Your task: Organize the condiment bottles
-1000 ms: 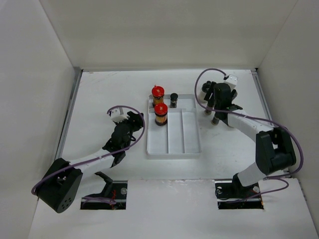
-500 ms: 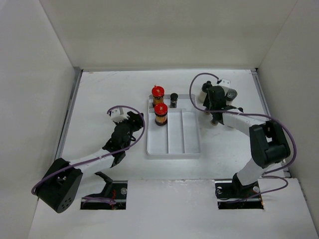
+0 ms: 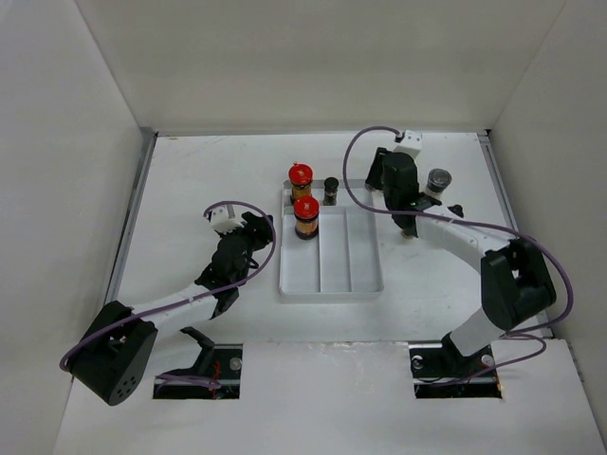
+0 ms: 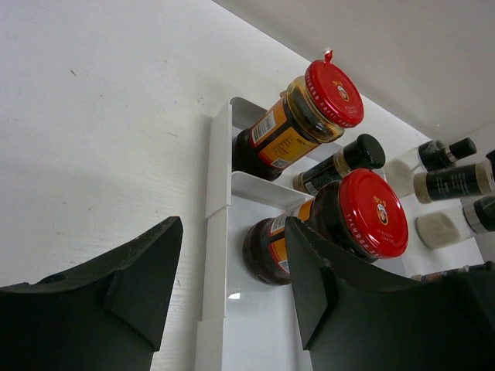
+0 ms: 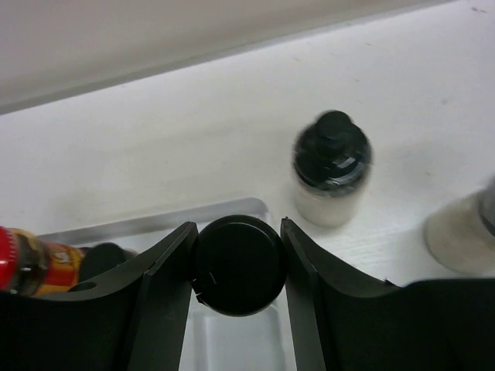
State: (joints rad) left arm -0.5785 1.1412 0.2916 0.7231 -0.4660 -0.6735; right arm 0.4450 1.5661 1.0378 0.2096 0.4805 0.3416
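Lowering the black-lidded bottle (image 5: 237,267), pinched between the fingers of your right gripper (image 5: 237,228) over the far rim of the white tray (image 3: 332,270), you could catch that rim or tip the small dark bottle (image 3: 331,187) nearby, while your left gripper (image 4: 232,228) sits spread and empty.

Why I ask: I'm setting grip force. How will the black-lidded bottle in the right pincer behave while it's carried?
The black-lidded bottle looks round and smooth where the right pincer clamps it, so it may swivel or slip. It looks rigid, so it probably won't squash. Being narrow, it could tip when set in the tray.
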